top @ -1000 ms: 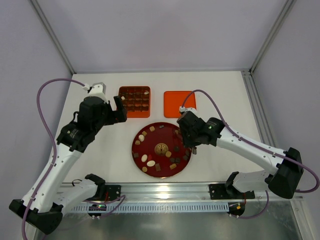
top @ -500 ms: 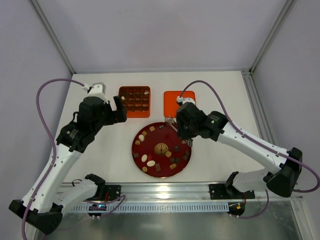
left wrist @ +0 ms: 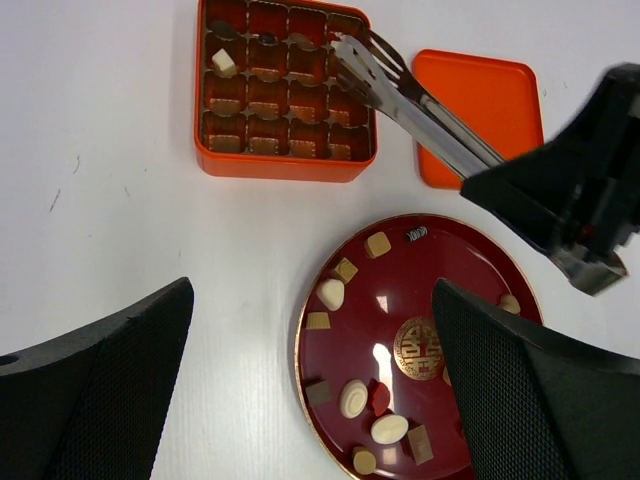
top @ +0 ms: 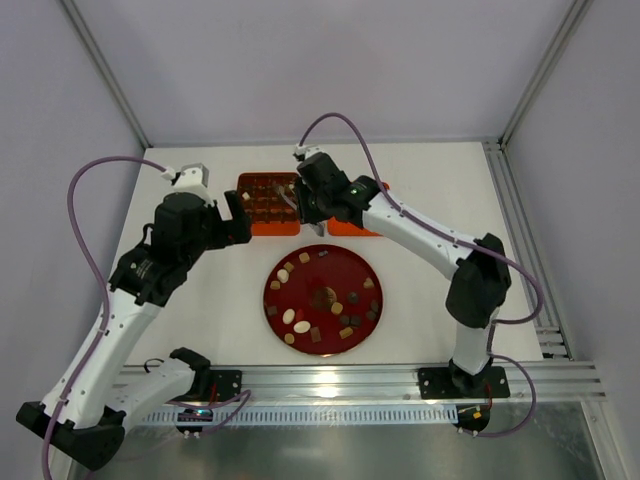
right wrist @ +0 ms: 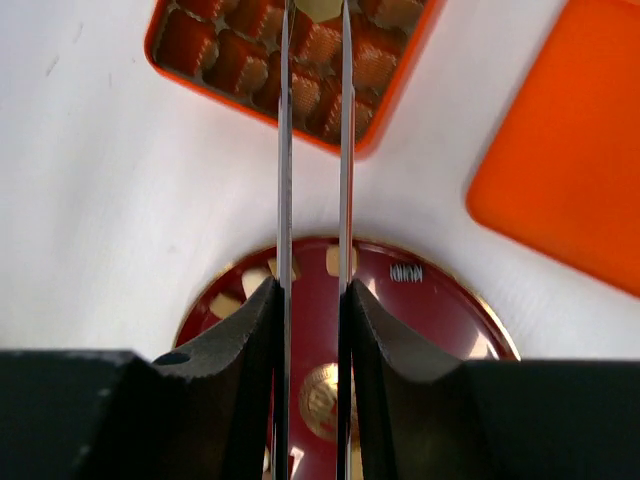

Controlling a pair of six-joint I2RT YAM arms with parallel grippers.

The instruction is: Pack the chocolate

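Observation:
Several chocolate pieces [top: 300, 326] in cream, tan and dark brown lie on the round red plate [top: 325, 268], also in the left wrist view [left wrist: 389, 429]. My right gripper [top: 303, 200] [right wrist: 312, 290] is shut on metal tongs [right wrist: 284, 150]. The tong tips [left wrist: 352, 52] reach over the right side of the orange compartment box [top: 268, 228]. A tan piece [right wrist: 318, 8] shows between the tips; I cannot tell whether it is held. A cream piece [left wrist: 224, 62] sits in the box. My left gripper [top: 238, 215] [left wrist: 312, 290] is open and empty, left of the plate.
The orange lid [left wrist: 480, 95] lies flat to the right of the box, partly under my right arm in the top view [top: 345, 228]. The right arm stretches diagonally across the table's right half.
My right arm has swung from the plate's right side up and to the left, carrying the tongs over the box. The left arm has not moved.

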